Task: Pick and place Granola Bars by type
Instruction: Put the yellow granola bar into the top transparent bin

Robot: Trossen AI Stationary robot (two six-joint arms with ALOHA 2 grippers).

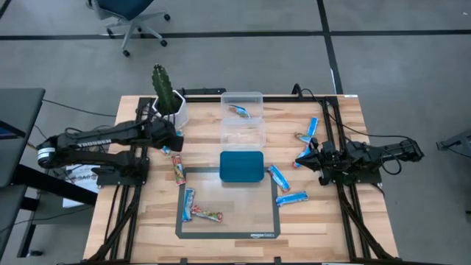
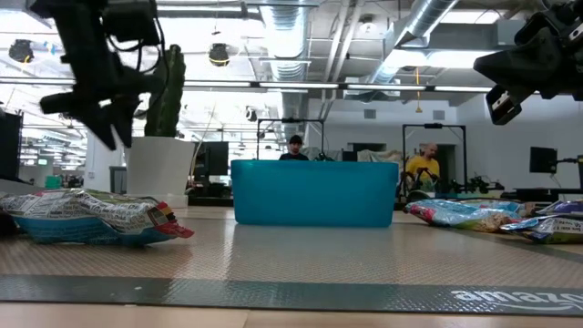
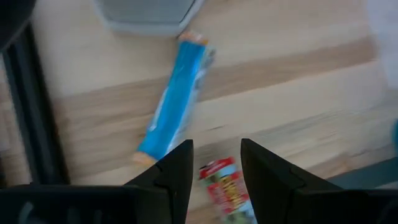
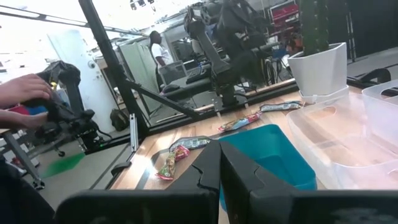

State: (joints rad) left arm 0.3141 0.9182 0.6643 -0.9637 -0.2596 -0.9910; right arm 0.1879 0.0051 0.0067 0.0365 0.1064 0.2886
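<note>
Granola bars lie scattered on the table. A multicoloured bar [image 1: 178, 169] and a blue bar [image 3: 174, 99] lie flat on the wood near the white pot. My left gripper [image 3: 216, 149] hovers above them, open and tilted down, and the multicoloured bar [image 3: 227, 186] shows through its gap, untouched. Two bars [image 1: 188, 205] [image 1: 207, 215] lie on the grey mat, several blue ones [image 1: 278, 177] lie at the right, and one [image 1: 239, 112] is in the clear box. My right gripper [image 1: 315, 157] waits shut at the right, pointing level.
A teal tray [image 1: 241, 166] stands mid-table at the grey mat's [image 1: 228, 234] far edge, with the clear plastic box [image 1: 243, 125] behind it. A cactus in a white pot [image 1: 169, 103] stands just beyond my left gripper. People show in the room beyond.
</note>
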